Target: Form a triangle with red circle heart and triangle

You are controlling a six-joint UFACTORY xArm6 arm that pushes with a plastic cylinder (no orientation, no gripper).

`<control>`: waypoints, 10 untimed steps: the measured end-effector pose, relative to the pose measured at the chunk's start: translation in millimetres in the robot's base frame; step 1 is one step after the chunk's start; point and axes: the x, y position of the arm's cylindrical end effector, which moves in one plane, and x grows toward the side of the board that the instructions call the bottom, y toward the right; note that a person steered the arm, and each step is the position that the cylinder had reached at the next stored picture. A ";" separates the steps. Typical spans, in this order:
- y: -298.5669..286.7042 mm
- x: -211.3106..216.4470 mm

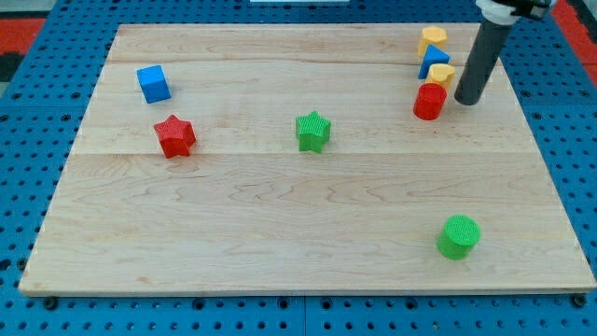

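Dark rod slanted down from the view's top right, my tip (467, 100) set just right of red cylinder (429, 102), no jaws fitted, nothing grasped.

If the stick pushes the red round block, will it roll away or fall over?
Probably neither. The red cylinder stands on its flat end and looks squat, so it should slide. It touches the yellow block, which may move too. My tip sits just to its right.

Running off the view's top edge: the rod above my tip (465, 101). Partly hiding behind the red circle (429, 102): a yellow block (442, 74), shape unclear.
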 end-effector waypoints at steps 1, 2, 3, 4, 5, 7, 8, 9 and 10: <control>-68.7 2.0; -72.4 15.1; 8.5 26.4; 14.4 -18.8; -20.6 -27.6; -43.3 -34.7; -17.8 -32.4; -14.5 -35.0; -7.3 -39.8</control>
